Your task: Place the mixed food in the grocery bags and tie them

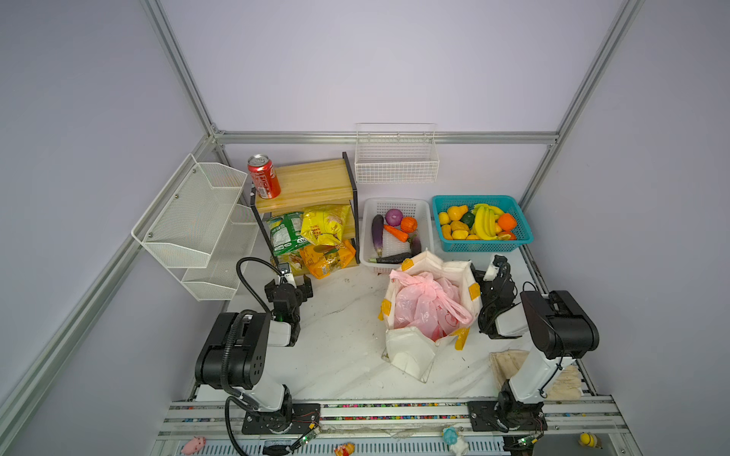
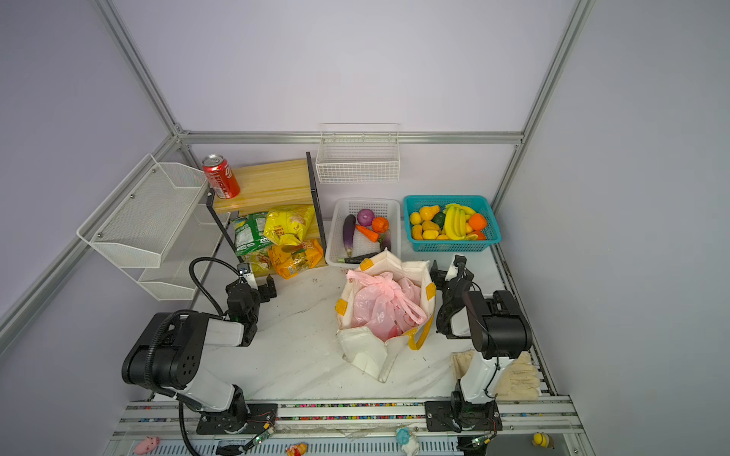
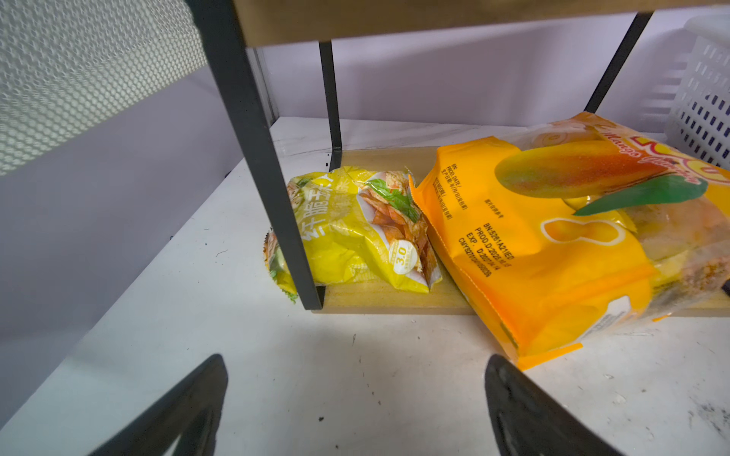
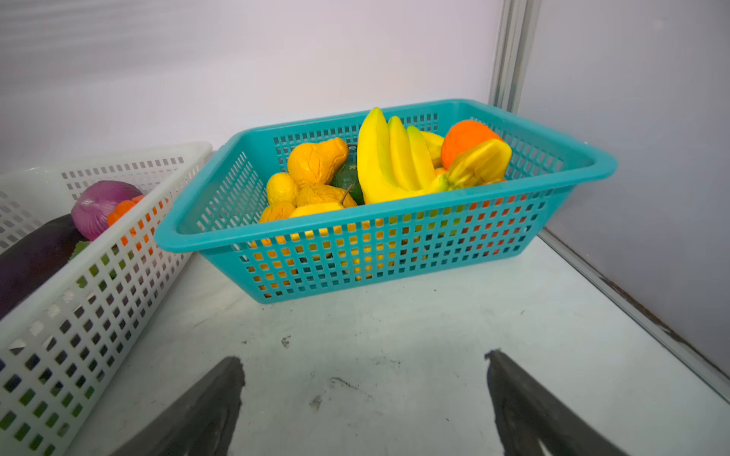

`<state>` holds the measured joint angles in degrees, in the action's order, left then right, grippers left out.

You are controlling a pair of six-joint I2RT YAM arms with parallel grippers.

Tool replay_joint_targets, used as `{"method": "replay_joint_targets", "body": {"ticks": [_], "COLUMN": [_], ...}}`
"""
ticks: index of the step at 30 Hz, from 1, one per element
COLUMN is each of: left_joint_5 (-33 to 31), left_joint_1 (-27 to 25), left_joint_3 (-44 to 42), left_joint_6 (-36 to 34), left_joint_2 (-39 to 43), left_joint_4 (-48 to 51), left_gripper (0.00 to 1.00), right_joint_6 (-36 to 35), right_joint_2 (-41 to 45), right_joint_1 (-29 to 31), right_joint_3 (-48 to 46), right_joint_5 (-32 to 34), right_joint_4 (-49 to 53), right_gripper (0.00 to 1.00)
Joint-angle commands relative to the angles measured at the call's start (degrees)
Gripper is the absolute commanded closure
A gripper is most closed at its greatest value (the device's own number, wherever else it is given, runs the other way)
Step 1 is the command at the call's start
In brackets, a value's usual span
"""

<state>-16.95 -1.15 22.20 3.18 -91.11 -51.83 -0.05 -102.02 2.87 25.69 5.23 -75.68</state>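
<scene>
Tote (image 1: 411, 355) slumps just beside your right gripper (image 4: 363, 355), well apart from the left gripper (image 3: 355, 357); both gape empty. Knotted pink bag (image 1: 422, 308) fills it. Canvas looks floppy: pinch a strap (image 1: 461, 338), not the wall.

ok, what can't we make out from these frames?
Thin pink plastic bag, both top views: its cloudy film hides the contents; only a red patch shows through.
White canvas tote, both top views: the pink bag fills it, hiding anything beneath.
Beige woven cloth, both top views: the right arm covers part.
White slotted plastic basket, right wrist view: cut off by the frame edge.
</scene>
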Motion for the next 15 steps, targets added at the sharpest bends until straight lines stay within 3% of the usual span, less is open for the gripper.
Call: {"method": "replay_joint_targets", "body": {"ticks": [1,15], "left_joint_5": [0.1,0.1], "left_joint_1": [0.4,0.4], "left_joint_3": [-1.0,-1.1], "left_joint_6": [-1.3,-1.2], "left_joint_2": [0.9,0.9], "left_joint_4": [-3.6,-3.6], "left_gripper": [0.0,0.0], "right_joint_6": [-2.6,-2.8], "right_joint_2": [0.1,0.2], "right_joint_1": [1.1,1.2], "right_joint_3": [1.0,1.0], "right_joint_5": [0.7,0.9], "right_joint_4": [-1.0,-0.6], "right_gripper": [0.03,0.03]}}
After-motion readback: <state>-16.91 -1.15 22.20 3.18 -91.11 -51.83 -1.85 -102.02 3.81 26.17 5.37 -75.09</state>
